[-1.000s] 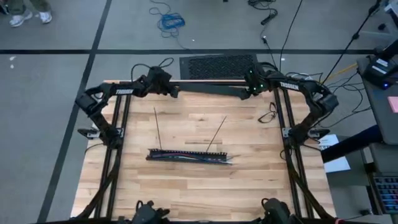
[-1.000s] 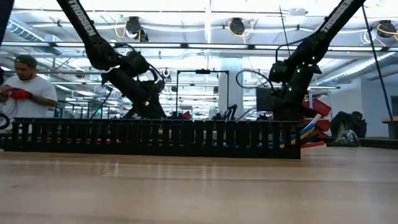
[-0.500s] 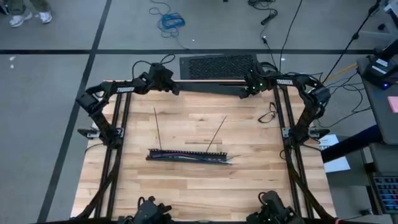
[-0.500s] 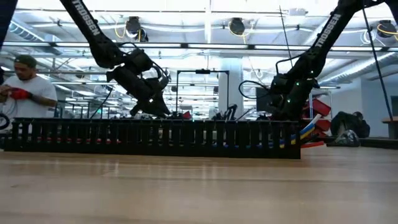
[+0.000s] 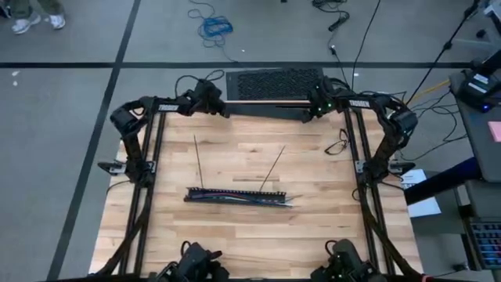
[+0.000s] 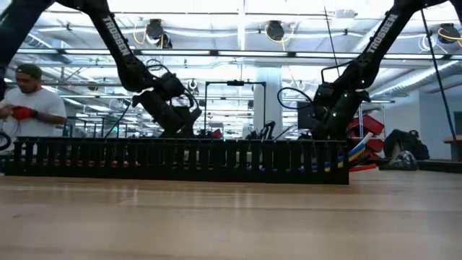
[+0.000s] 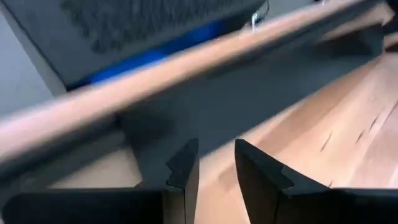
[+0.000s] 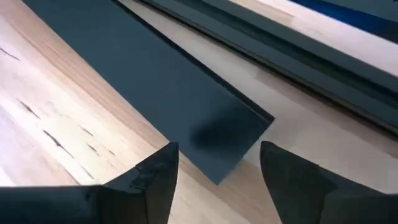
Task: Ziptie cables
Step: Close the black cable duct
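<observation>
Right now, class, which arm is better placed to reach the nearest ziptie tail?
Probably either. The left gripper hovers at the table's far edge near the left ziptie; the right gripper sits about as near the right ziptie. Both are empty.

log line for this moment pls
left gripper open, far edge | right gripper open, far edge | cables mid-table | zipties untouched

"TROSSEN" lettering on right arm [image 6: 381, 35].

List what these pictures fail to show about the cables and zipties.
- Cables: high view, too small to count; low view, hidden behind the black slotted bar except coloured ends.
- Zipties: high view, too thin to tell whether fastened.
- Left wrist view: motion blur, neither shows.
</observation>
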